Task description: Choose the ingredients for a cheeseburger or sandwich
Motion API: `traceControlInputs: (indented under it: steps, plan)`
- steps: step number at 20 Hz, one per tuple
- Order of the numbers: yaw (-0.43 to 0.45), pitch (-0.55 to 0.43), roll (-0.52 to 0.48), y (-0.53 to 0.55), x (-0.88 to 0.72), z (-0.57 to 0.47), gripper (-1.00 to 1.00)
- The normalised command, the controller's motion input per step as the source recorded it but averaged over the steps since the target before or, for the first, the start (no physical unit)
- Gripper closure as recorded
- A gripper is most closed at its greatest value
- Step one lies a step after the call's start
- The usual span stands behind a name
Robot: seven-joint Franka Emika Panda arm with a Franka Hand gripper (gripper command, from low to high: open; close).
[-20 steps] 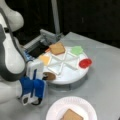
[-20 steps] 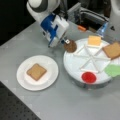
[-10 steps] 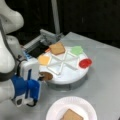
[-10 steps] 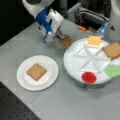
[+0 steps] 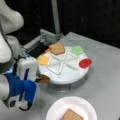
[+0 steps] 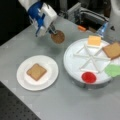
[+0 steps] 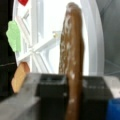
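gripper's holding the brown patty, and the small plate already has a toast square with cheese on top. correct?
Not quite. The gripper does hold the brown patty, but the toast square on the small plate is bare in a front view. The cheese is on the divided tray.

This looks like a robotics lab set up for a test, not a real kitchen: the work surface is a bare grey metal table [image 6: 75, 105] against a black backdrop, and at a front view's bottom left its edge gives way to a dark board with a regular grid of holes [image 6: 15, 110], like an optical bench. The food is flat toy pieces laid out in a white round tray with raised spoke dividers [image 6: 86, 58], beside a white round paper plate [image 6: 37, 72]. Behind the tray sits a grey metal fixture [image 5: 48, 37], and a white and blue robot arm [image 5: 15, 75] stands by the table.
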Motion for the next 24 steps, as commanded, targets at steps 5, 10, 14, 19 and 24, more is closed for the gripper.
traceControlInputs:
  steps: [5, 10, 14, 19, 24]
  plan:
    - [0.171, 0.098, -0.381, 0.0, 0.16, 0.18, 1.0]
    - [0.156, 0.1, -0.306, 0.01, 0.39, 0.12, 1.0]
    - [0.169, 0.138, -0.187, -0.04, 0.54, -0.04, 1.0]
    - [0.154, 0.16, -0.177, -0.17, 0.58, -0.07, 1.0]
    - [0.168, 0.176, -0.171, -0.28, 0.55, -0.06, 1.0]
